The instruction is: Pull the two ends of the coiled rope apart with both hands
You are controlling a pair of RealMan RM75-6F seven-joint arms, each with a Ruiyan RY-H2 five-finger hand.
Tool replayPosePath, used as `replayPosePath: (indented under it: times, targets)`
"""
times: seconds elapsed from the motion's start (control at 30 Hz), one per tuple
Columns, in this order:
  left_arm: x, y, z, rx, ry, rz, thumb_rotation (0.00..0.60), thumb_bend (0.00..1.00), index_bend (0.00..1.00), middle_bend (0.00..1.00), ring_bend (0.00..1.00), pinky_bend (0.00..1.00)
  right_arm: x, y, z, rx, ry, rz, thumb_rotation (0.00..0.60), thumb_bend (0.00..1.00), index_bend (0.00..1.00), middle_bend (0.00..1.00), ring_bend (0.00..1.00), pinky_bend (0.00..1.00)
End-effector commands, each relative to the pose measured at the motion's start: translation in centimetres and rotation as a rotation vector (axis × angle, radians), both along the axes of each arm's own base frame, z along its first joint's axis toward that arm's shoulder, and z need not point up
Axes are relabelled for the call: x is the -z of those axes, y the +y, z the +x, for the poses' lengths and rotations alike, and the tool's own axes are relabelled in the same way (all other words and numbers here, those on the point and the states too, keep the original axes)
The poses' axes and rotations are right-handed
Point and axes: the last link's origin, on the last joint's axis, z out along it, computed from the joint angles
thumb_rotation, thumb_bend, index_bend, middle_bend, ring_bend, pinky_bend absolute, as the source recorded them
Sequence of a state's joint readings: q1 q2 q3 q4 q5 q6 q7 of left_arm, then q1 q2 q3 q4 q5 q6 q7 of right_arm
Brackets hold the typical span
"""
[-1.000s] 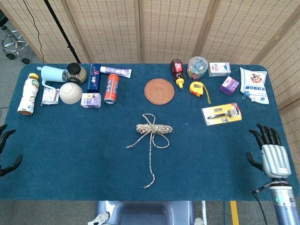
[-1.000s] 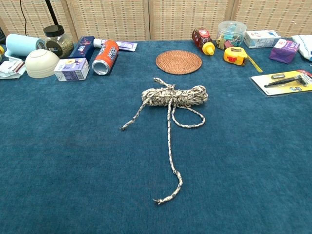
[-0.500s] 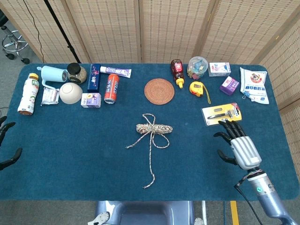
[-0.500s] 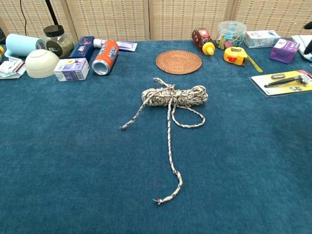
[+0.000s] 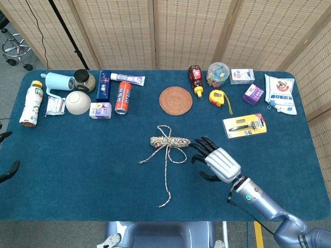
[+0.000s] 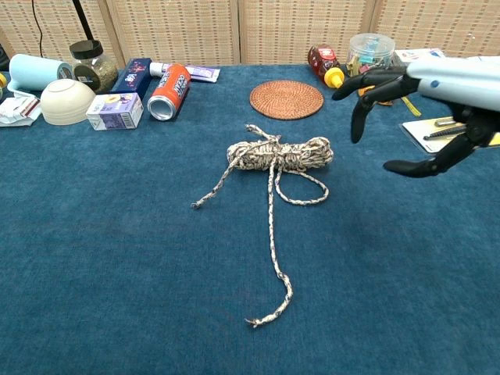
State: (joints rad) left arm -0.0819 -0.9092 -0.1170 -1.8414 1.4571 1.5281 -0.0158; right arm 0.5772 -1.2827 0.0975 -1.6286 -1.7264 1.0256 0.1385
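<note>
At the counter's (image 5: 77, 170) far left edge, only dark fingertips of the left hand (image 5: 6, 155) show in the head view; whether it is spread or closed cannot be told. Along the back, from the left, stand a drink bottle (image 5: 30, 103) with a yellow cap, a pale blue mug (image 5: 58, 81) lying on its side, a dark-lidded jar (image 5: 83, 79) with something greenish inside, and a cream bowl (image 5: 77, 102) turned mouth down. A red can (image 5: 122, 97) lies on its side. The coiled rope (image 5: 169, 141) sits mid-counter, its two loose ends trailing toward the front. Just right of the coil, the right hand (image 5: 216, 161) hovers with fingers spread wide, holding nothing. At the back right, a clear lidded tub (image 5: 217, 74) holds small colourful bits.
</note>
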Motion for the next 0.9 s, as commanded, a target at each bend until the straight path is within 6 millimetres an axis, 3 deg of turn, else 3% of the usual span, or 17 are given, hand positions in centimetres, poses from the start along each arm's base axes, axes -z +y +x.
replayPosePath:
  times: [0.03,0.3,0.9]
  targets:
    - [0.0,-0.1,-0.1,-0.005,0.000,-0.003,0.600,0.30,0.16,0.08,0.05,0.00,1.6,0.0,0.8,-0.038,0.020,0.049,0.600,0.37,0.39,0.12,0.00,0.00]
    - [0.1,0.2,0.0,-0.005,0.003,-0.011,0.600,0.30,0.16,0.08,0.05,0.00,5.5,0.1,2.4,-0.127,0.080,0.131,0.600,0.37,0.41,0.14,0.00,0.00]
    - [-0.4,-0.5,-0.8,-0.033,0.005,0.000,0.600,0.30,0.16,0.08,0.05,0.00,10.8,0.1,4.2,-0.248,0.137,0.186,0.600,0.38,0.45,0.17,0.01,0.00]
